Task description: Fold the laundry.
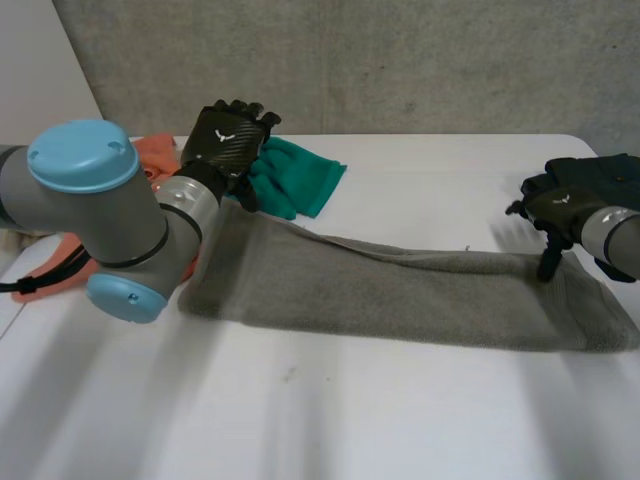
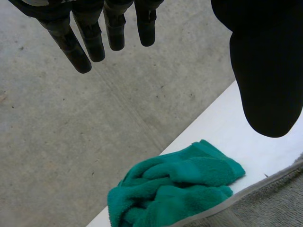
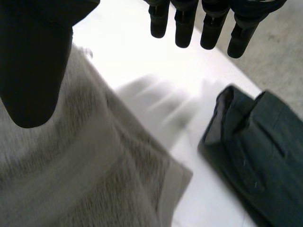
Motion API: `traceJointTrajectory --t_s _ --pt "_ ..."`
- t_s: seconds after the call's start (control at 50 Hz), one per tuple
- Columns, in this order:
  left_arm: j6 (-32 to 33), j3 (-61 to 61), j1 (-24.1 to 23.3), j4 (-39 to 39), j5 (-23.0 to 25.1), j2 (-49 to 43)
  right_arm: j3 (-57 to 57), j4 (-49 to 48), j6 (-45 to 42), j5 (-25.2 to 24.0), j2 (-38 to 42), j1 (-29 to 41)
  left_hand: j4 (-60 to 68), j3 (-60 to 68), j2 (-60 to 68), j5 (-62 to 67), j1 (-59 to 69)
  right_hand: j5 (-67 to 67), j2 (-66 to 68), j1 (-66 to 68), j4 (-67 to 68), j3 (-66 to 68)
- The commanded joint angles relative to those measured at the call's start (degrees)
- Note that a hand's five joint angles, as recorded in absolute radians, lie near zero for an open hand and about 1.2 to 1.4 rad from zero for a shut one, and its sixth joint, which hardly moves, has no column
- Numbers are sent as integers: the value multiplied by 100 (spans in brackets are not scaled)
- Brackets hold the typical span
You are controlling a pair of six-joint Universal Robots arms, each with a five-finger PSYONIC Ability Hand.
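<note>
The left arm (image 1: 100,190) stands in front of the orange cloth (image 1: 158,152), so I see only its upper part and a strip lower on the surface (image 1: 400,420). The left end of the grey towel (image 1: 400,295) goes partly behind the same arm. The left robot hand (image 1: 228,135) covers one side of the green cloth (image 1: 300,180). The dark garment (image 1: 615,170) lies partly behind the right robot hand (image 1: 560,205) and is cut off at the head view's edge

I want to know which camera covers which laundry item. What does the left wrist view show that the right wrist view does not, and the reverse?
In the left wrist view, not the right: the crumpled teal terry cloth at the edge of the white table, near the open left hand. In the right wrist view, not the left: the folded dark fabric garment near the open right hand. Both share the long grey terry towel and the table.
</note>
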Motion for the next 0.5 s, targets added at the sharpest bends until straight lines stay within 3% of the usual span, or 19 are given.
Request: traceJointTrajectory --t_s 0.02,0.24,0.44,0.5 --pt "-26 -9 83 -71 20 180 108 -200 680 63 -350 155 -164 -194 -167 -281 -178 -177 -81 -119 -108 -63" --pt "-289 26 127 -335 169 383 -68 81 1541 2 -421 277 -164 -194 -167 -281 -178 261 357 319 330 376" --pt "-342 43 153 -361 178 330 -577 143 1234 265 572 392 -164 -194 -167 -281 -178 261 357 319 330 376" --pt "-342 35 162 -352 178 321 -717 3 1181 571 827 375 -164 -194 -167 -281 -178 295 390 352 364 409"
